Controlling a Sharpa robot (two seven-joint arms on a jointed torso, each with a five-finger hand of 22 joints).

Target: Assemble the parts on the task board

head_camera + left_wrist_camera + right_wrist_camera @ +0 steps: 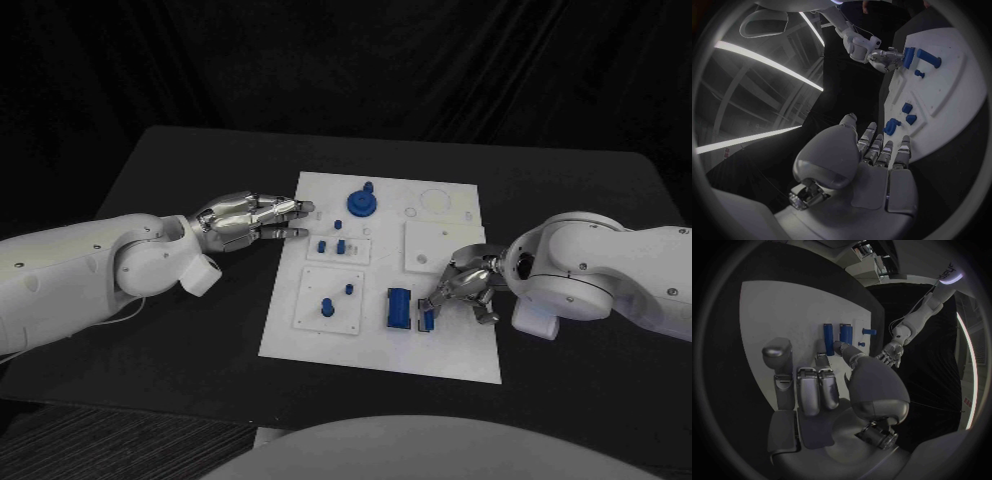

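The white task board lies mid-table. My left hand reaches to its left edge with fingers stretched out and nothing in them, tips close to three small blue parts. A round blue part with a knob stands near the far edge. A wide blue block and a narrow blue bar lie near the front. My right hand is at the bar with its fingers over the board and its thumb tip beside the block, gripping the bar.
A square inset plate at the board's front left carries two small blue pegs. Another square inset and round recesses lie on the board's right half. Black table surface surrounds the board.
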